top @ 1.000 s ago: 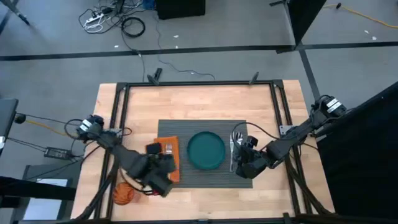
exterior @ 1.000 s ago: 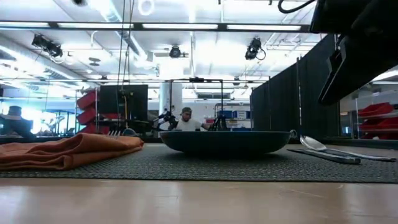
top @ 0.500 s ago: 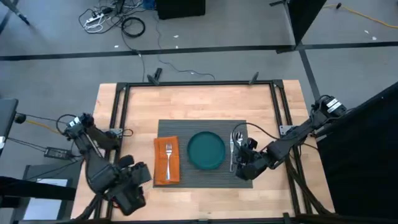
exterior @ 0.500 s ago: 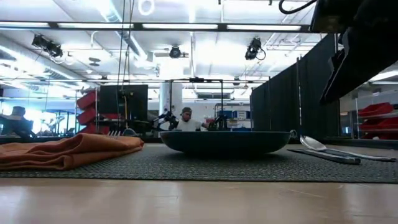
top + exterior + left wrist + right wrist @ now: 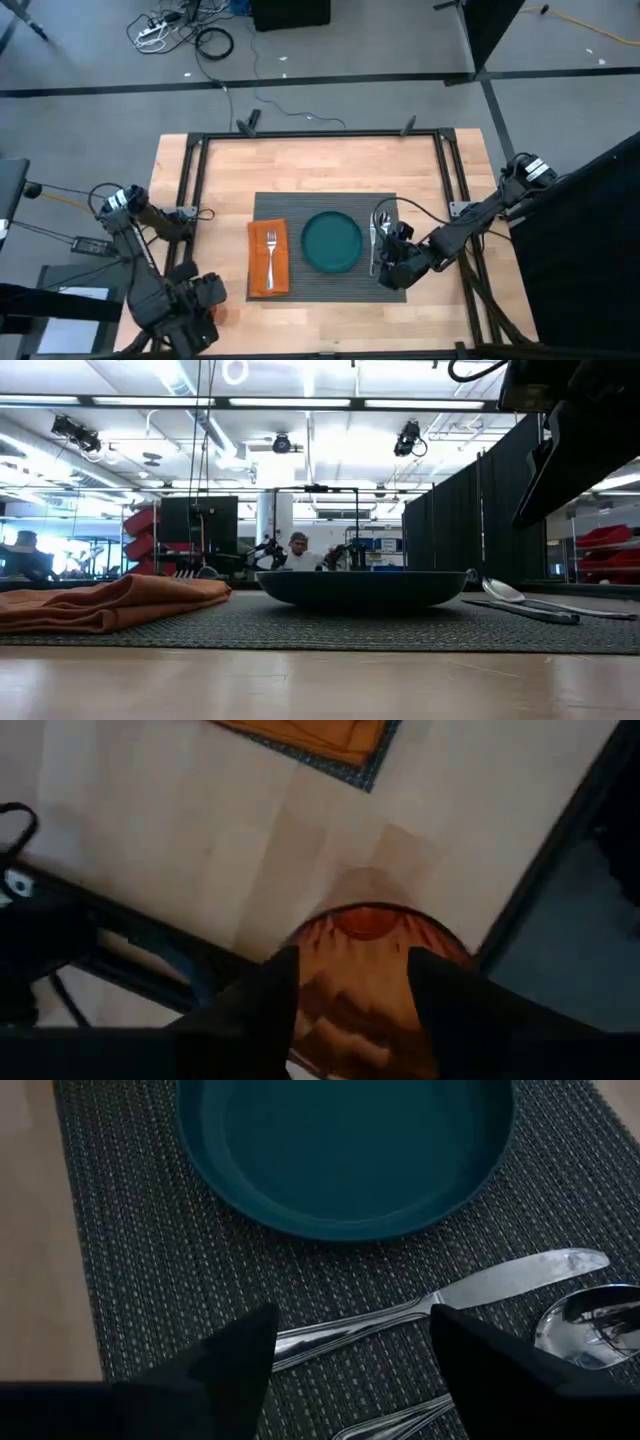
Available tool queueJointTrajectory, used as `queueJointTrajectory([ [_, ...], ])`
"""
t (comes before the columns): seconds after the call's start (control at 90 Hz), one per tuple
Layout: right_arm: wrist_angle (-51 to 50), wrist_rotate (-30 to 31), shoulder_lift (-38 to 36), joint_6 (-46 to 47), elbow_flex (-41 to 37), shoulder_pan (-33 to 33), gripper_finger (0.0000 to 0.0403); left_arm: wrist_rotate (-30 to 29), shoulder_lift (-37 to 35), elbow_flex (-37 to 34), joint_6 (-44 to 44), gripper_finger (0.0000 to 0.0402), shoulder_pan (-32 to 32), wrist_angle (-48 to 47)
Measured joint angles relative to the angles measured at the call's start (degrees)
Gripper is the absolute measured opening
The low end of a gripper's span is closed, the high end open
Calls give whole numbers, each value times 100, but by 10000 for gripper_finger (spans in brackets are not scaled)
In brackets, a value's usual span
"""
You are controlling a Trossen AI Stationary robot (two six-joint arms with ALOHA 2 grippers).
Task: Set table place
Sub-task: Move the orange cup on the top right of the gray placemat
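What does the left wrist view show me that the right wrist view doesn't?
Only the left wrist view shows the orange cup, sitting between the left pincer fingers on bare table near the black frame, plus a corner of the orange napkin. Only the right wrist view shows the teal plate, the knife and the spoon, past the open right pincer. Both show the dark ribbed placemat and some wood tabletop beside it.
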Motion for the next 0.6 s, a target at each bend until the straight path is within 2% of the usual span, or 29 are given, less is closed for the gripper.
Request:
queueJointTrajectory([
  [0.311,26,0,0,-2,0,0,238,-26,0,-411,982,173,1,2],
  [0.6,71,0,0,-10,0,0,241,-109,0,-776,1332,173,51,217],
])
